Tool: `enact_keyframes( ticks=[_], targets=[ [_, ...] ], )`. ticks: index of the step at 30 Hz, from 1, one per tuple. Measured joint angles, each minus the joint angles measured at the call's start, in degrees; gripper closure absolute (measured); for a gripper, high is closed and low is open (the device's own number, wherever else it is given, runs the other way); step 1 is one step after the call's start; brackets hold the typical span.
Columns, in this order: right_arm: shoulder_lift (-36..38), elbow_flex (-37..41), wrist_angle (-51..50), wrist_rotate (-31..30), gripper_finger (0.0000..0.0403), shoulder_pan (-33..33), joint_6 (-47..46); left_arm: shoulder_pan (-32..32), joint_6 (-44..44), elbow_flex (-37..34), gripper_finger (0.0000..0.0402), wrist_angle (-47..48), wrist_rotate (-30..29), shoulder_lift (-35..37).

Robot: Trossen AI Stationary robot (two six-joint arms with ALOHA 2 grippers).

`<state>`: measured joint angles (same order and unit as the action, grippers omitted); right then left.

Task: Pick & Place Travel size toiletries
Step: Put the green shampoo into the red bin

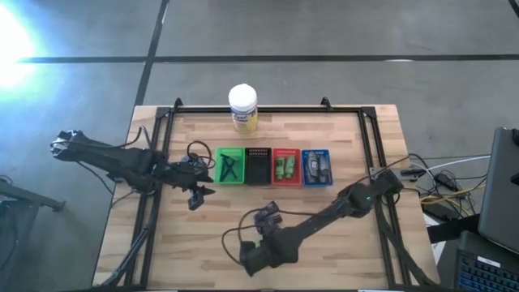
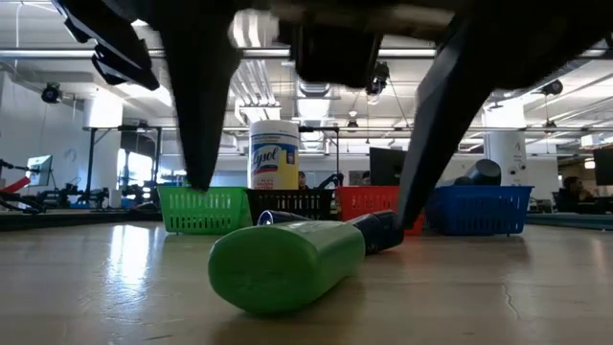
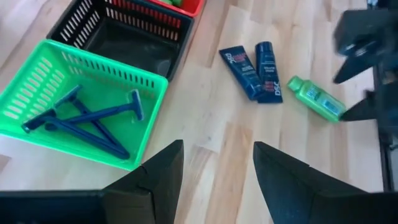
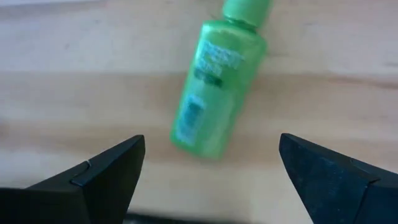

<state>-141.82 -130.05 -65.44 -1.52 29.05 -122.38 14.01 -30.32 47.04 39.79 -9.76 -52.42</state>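
baskets (image 1: 272,167) mostly filled; my right gripper (image 4: 208,171) gapes wide over the last green bottle (image 4: 217,96), two dark packets (image 3: 255,71) left; left gripper (image 3: 214,177) parted, empty.

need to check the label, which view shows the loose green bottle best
The right wrist view: the green bottle fills it, lying on the wood between the open right tool, label up though blurred. The low view shows its base end-on. The left wrist view shows it small beside two dark packets. In the high view the right arm hides it.
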Motion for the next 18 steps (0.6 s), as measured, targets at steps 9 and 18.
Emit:
enact_keyframes(
  ticks=[9,18],
  targets=[
    [-5.6,-4.2,-2.0,-0.8,0.0049,-1.3,0.5,0.0,-0.5,-2.6,0.0204,2.3,2.5,5.1],
    [-5.4,-2.3,-1.7,1.7,0.0208,-1.7,2.8,0.0,1.8,-3.4,0.0204,3.3,2.6,8.7]
  ],
)
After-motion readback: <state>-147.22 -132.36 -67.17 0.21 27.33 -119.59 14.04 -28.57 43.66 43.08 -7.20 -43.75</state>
